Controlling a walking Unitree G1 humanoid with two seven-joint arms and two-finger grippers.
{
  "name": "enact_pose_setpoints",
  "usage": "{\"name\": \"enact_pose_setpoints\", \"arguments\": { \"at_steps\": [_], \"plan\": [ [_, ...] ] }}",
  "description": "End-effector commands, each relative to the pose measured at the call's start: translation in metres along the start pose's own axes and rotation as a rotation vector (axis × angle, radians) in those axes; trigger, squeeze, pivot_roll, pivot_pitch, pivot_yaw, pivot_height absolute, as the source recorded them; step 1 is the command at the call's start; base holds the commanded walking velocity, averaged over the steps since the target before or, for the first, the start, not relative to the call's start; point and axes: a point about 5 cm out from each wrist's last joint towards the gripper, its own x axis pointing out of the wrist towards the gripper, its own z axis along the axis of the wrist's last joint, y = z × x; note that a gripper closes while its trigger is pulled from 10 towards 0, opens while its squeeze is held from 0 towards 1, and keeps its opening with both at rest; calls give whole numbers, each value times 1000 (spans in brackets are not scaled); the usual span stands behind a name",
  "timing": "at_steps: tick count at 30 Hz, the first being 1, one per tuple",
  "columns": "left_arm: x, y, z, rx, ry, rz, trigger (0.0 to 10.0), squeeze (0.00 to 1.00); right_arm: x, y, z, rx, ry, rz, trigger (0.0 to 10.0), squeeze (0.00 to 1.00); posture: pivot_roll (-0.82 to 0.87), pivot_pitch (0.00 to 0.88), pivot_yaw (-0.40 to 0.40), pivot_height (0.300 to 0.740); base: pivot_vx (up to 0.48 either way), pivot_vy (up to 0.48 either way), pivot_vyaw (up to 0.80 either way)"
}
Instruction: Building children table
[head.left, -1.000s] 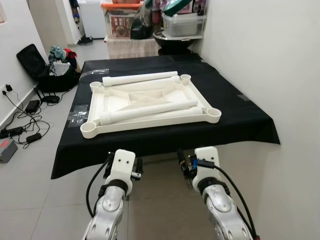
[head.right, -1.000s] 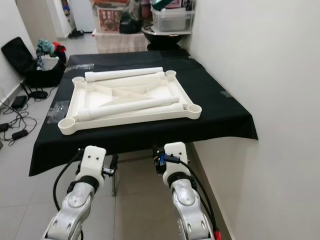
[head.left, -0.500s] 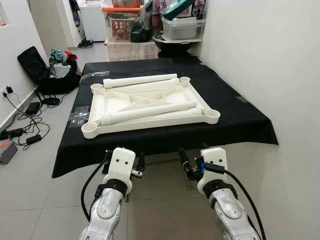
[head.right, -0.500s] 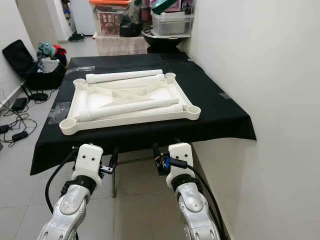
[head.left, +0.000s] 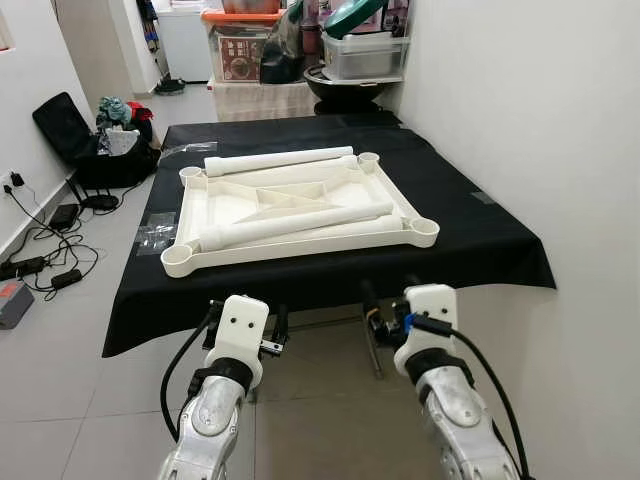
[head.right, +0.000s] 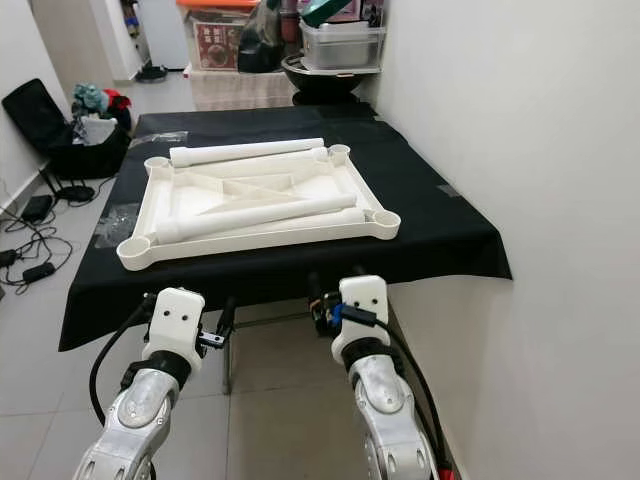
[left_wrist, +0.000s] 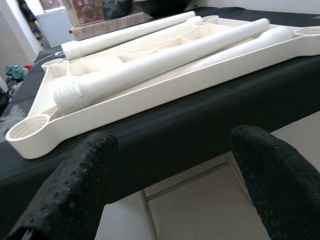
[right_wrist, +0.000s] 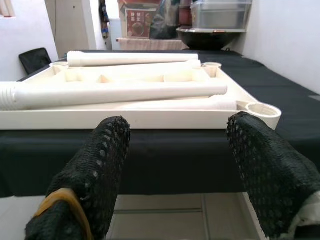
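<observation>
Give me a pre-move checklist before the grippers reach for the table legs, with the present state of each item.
1. Left gripper open: ok, fingers spread wide.
2. Right gripper open: ok, fingers apart.
3. Upturned white tabletop fully on the black-clothed table: ok.
4. Legs free to pick: ok, near leg lies across the tabletop, far leg along its far edge.
5. Near leg's threaded end exposed: ok.
6. Grippers level with the legs: not ok, both sit below the table's front edge.
7. Leg count: cannot tell beyond three.
</observation>
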Motion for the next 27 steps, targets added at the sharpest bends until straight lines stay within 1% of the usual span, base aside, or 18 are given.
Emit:
{"name": "enact_pose_setpoints", "arguments": {
  "at_steps": [1,7,26,27],
  "plan": [
    [0,1,3,-1,-4,-10,10000,0,-3,2,-3,29,13,0,10000,0,16,0,-21,740,0,0,0],
    [-1,-1,2,3,-1,-23,10000,0,-6,6,-5,31,15,16,10000,0,17,0,-20,740,0,0,0],
    [-2,2,0,-14,24,-27,10000,0,-5,4,-6,60,30,-4,10000,0,24,0,-15,740,0,0,0],
    [-2,2,0,-16,27,-27,10000,0,-5,4,-6,60,32,-5,10000,0,23,0,-16,740,0,289,0]
  ]
}}
